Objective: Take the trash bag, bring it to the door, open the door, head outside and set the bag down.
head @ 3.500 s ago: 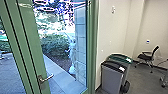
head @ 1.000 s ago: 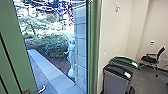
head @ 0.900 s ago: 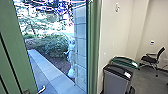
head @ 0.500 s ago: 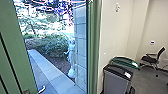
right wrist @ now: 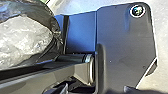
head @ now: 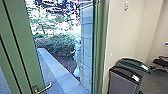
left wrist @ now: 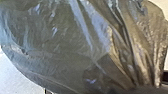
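In the head view the green-framed door [head: 23,50] stands close ahead on the left, with its metal lever handle [head: 45,88] low down. Outdoors shows to the right of the handle; whether the door is ajar I cannot tell. The trash bag [left wrist: 57,50], dark, thin and shiny, is large in the left wrist view. Its folds draw together at my left gripper [left wrist: 146,89], which is shut on the gathered plastic. In the right wrist view the bulging trash bag [right wrist: 22,40] lies beside the robot's own plate and jointed bar.
Right of the door frame [head: 98,50], a grey bin with a black lid [head: 123,81] and a green-lidded bin [head: 135,65] stand by the wall. A black chair [head: 161,62] is farther right. Outside are a paved ledge [head: 58,72], hedge [head: 58,46] and block wall [head: 86,47].
The head camera has come nearer the doorway, then turned slightly left in the last half second, so the lever handle shows more fully and the chair is partly cut off.
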